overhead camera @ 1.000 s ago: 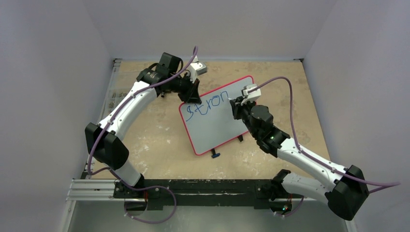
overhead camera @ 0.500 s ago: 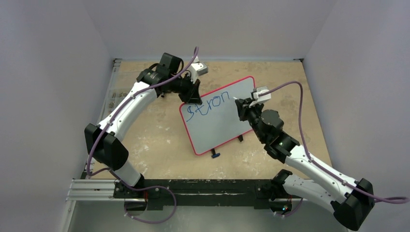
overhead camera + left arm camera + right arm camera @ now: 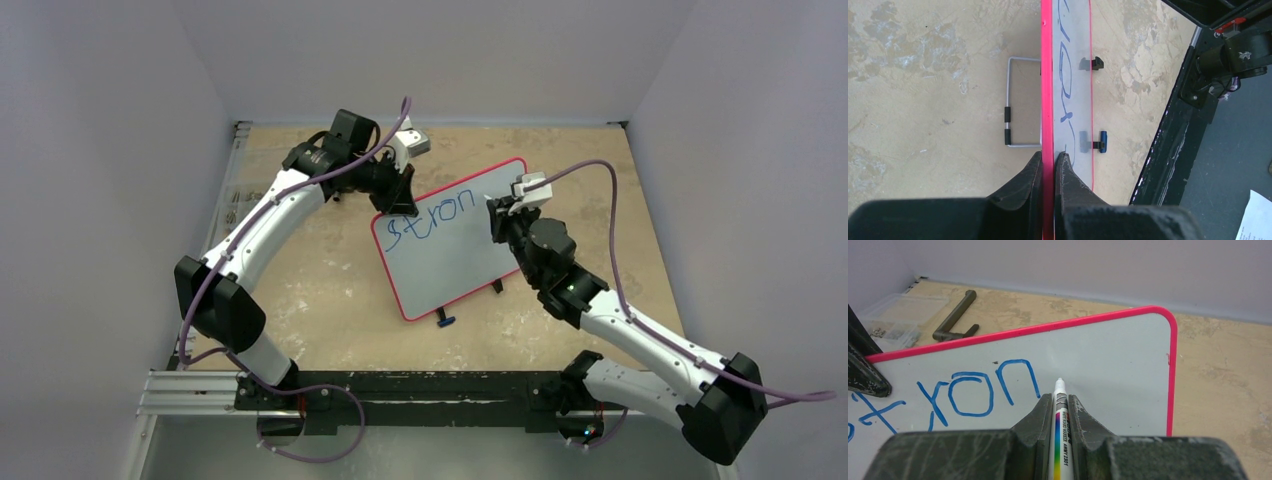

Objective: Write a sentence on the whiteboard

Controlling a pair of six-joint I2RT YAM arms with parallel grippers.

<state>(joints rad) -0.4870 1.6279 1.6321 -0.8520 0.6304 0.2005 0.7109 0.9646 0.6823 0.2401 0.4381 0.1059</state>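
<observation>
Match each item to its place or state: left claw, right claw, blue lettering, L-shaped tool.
Column one:
1. left claw
2. right claw
3. blue lettering
4. L-shaped tool

Column two:
A. on the white face of the whiteboard
B. shut on the marker
C. lying on the table beyond the whiteboard
D. shut on the whiteboard's pink frame

Pairs: 1-D, 2-B, 3-A, 4-C.

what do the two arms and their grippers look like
The left arm and the right arm both have rounded white link shells joined by chunky black joints, and a purple cable trails along each. The left gripper and right gripper have black wedge-shaped fingers with scuffed, greyish edges.
</observation>
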